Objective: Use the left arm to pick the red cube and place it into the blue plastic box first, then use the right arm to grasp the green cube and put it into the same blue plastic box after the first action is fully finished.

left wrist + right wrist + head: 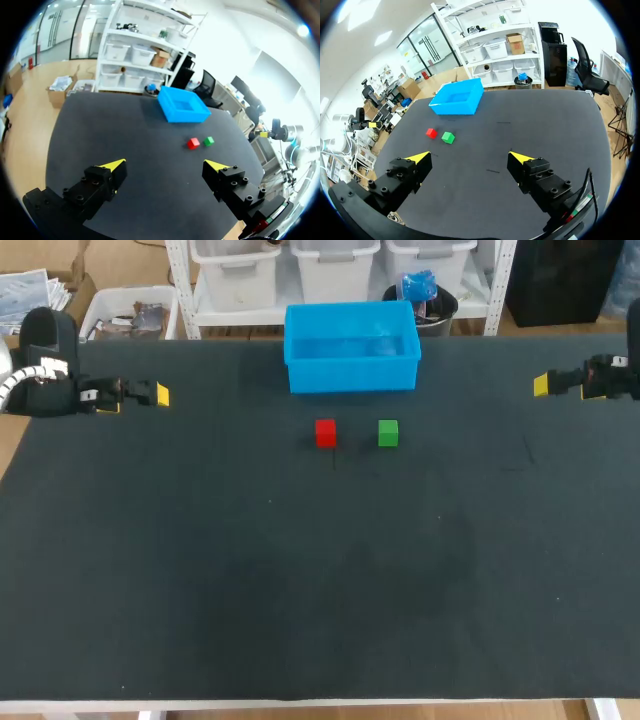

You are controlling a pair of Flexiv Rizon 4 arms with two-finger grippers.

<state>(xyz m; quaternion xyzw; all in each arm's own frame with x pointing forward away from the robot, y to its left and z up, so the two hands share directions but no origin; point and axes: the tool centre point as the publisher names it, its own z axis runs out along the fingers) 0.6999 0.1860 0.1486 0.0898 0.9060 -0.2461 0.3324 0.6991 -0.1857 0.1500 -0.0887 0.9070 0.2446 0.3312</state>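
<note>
The red cube (325, 432) and the green cube (388, 433) sit side by side on the black table, just in front of the blue plastic box (351, 346), which stands at the far middle and looks empty. My left gripper (150, 395) hangs open over the table's far left, well away from the cubes. My right gripper (545, 385) hangs open at the far right. In the left wrist view the red cube (193, 143), green cube (208, 141) and box (183, 104) lie far ahead of the open left gripper (167, 165). The right wrist view shows the red cube (431, 132), green cube (448, 137) and box (457, 97) ahead of the open right gripper (470, 157).
The black table (300, 580) stretches wide and bare in front of the cubes. Its front edge (320, 703) runs along the near side.
</note>
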